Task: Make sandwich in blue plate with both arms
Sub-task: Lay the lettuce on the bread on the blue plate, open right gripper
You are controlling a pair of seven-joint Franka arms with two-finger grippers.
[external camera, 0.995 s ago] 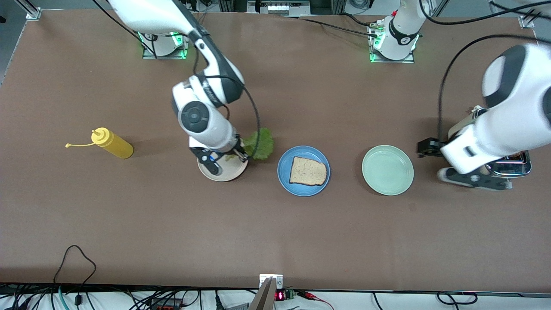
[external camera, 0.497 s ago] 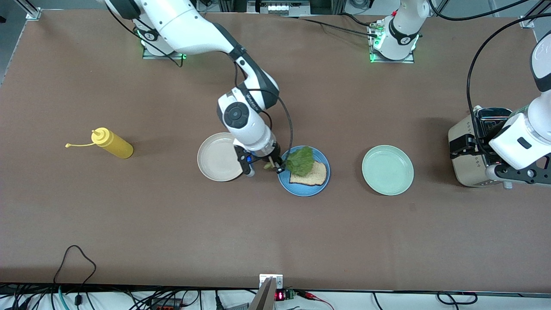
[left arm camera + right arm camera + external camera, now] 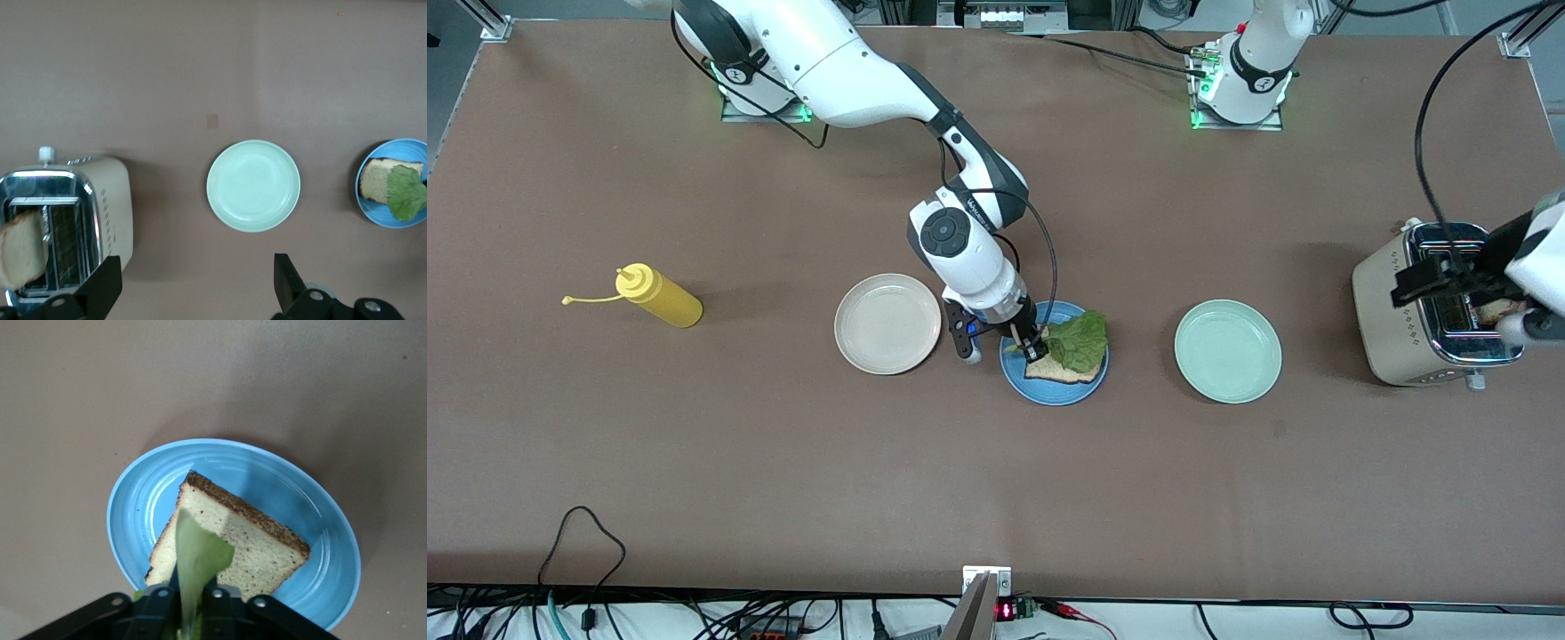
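The blue plate holds one bread slice. My right gripper is over the plate's edge, shut on the stem end of a ruffled green lettuce leaf that drapes over the bread. My left gripper hangs open over the toaster, nothing between its fingers. A second bread slice stands in a toaster slot.
A pale mint-green plate lies between the blue plate and the toaster. A bare cream plate sits beside the blue plate toward the right arm's end. A yellow squeeze bottle lies on its side near that end.
The right arm carried the lettuce from the cream plate onto the bread on the blue plate. The left arm rose from beside the toaster to over it.
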